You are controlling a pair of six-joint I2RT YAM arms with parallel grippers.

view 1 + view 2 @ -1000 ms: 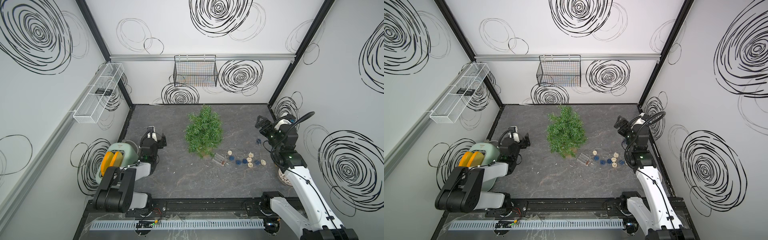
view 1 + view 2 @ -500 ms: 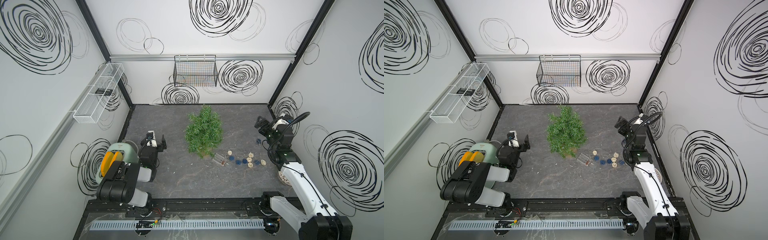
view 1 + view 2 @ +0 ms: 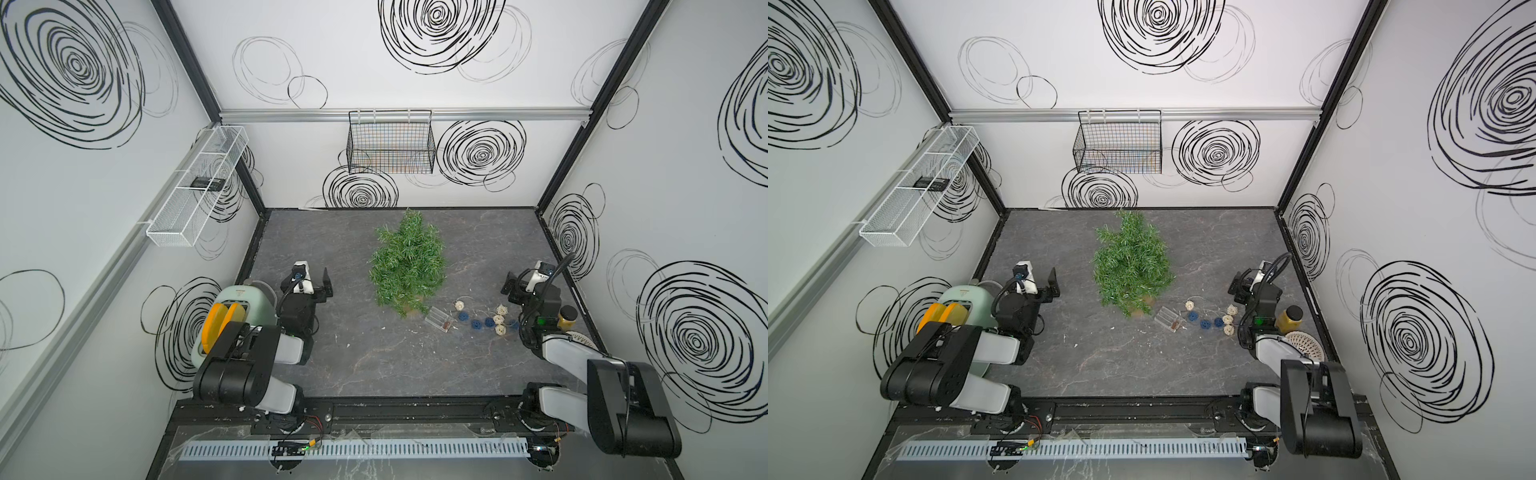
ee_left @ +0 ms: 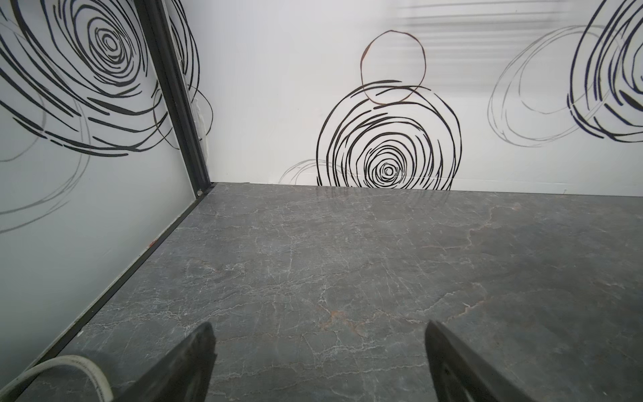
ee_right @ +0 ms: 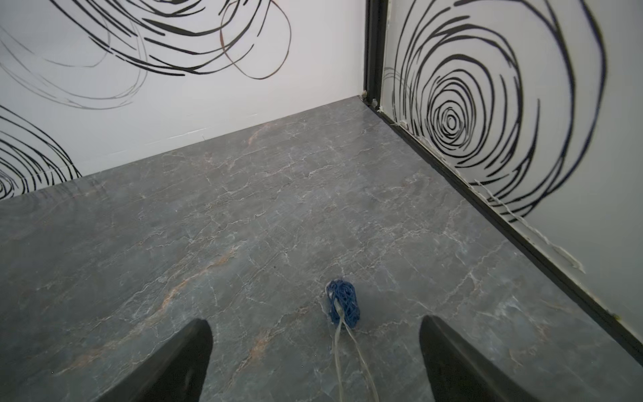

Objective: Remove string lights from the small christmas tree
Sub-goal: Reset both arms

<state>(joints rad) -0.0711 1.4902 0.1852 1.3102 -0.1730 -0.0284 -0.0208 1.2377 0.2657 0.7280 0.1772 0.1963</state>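
The small christmas tree [image 3: 409,262] [image 3: 1133,262] stands bushy and green at the table's middle, and I see no balls on it. The string lights [image 3: 482,322] [image 3: 1208,320], cream and dark blue woven balls on a thin clear wire, lie on the table to the right of the tree's foot, next to a clear box [image 3: 438,321]. My right gripper [image 3: 519,291] [image 3: 1246,291] [image 5: 313,323] is open just right of them. One blue ball [image 5: 342,302] lies ahead of its fingers, its wire running back between them. My left gripper [image 3: 309,286] [image 3: 1038,289] [image 4: 318,334] is open over bare table, left of the tree.
A mint-green toaster [image 3: 241,307] with orange slices sits at the left edge beside my left arm. A jar [image 3: 567,318] and a white strainer [image 3: 582,338] stand by the right wall. A black wire basket [image 3: 390,143] and a white wire shelf [image 3: 195,187] hang on the walls.
My right arm has folded back toward the front rail, and the right gripper has come down and nearer. Both grippers stayed open. The tree and the lights have not moved.
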